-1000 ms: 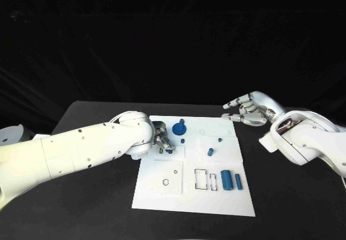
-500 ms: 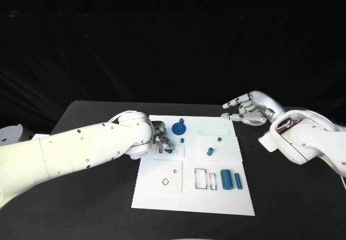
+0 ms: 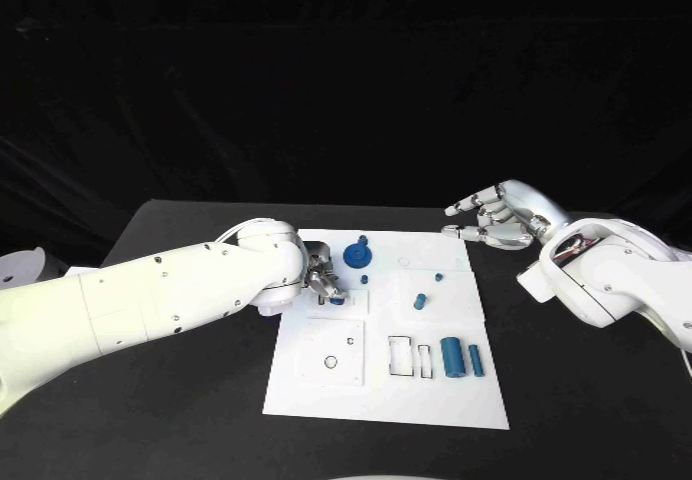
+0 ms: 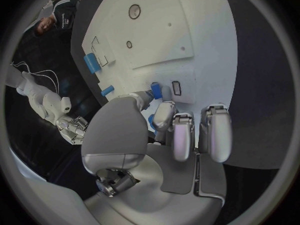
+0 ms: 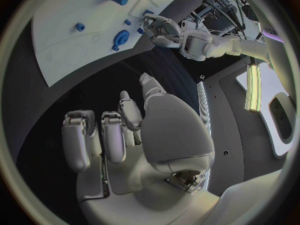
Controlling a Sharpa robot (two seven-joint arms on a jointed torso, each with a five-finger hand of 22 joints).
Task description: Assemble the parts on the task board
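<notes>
Task board (image 3: 325,385): white plate, centre of the frame on the black surface (image 3: 173,400), long edge running away from the camera.

Parts, head view:
- Blue gear (image 3: 359,261), upper part of the board, apparently seated on its post, with a small blue knob (image 3: 362,240) just above it.
- Small blue peg (image 3: 418,301), mid-board, standing upright; a tiny blue stud (image 3: 438,277) a little above and right of it.
- Two blue bars, one thick (image 3: 453,358), one thin (image 3: 477,362), lying side by side at lower right of the board, next to the outlined rectangular slots (image 3: 401,357), which look unfilled.
- Round recess (image 3: 332,362) in the lower left panel: looks unfilled.

Left hand (image 3: 323,279): over the board's upper left, just left of the gear. In the left wrist view its fingertips (image 4: 164,96) pinch a small blue part (image 4: 155,89) close above a small slot (image 4: 176,88); whether the part touches the board cannot be told.

Right hand (image 3: 498,220): raised beyond the board's upper right corner, off the plate, fingers loosely curled and apart, holding nothing.

Progress, as judged: partway. Gear and pegs appear placed; the pinched part is mid-insertion; the two bars and the round recess remain.
</notes>
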